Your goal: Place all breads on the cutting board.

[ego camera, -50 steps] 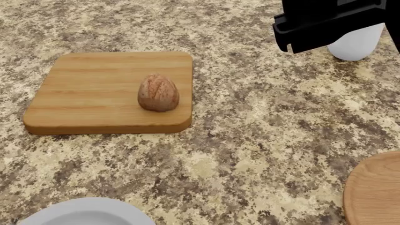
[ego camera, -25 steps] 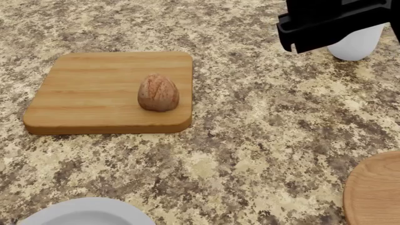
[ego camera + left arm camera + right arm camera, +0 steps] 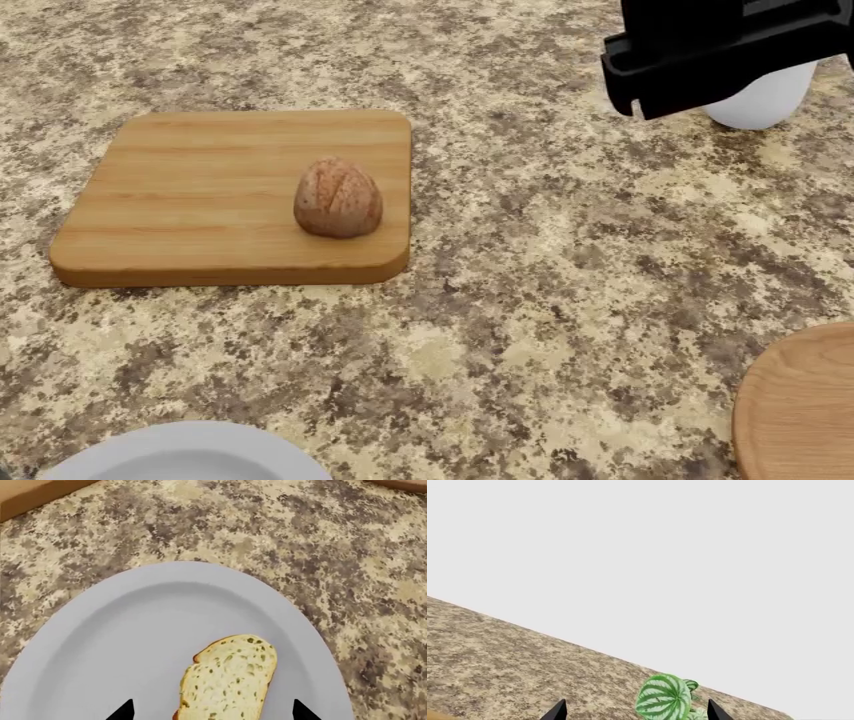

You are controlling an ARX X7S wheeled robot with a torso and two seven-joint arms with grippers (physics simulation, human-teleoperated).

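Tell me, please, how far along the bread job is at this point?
About halfway. Done: the brown roll sits on the cutting board. In hand: nothing; the open left pincer hovers over the bread slice, which lies on the white plate. The right pincer is open and empty. Left: grasp the slice and move it onto the board.
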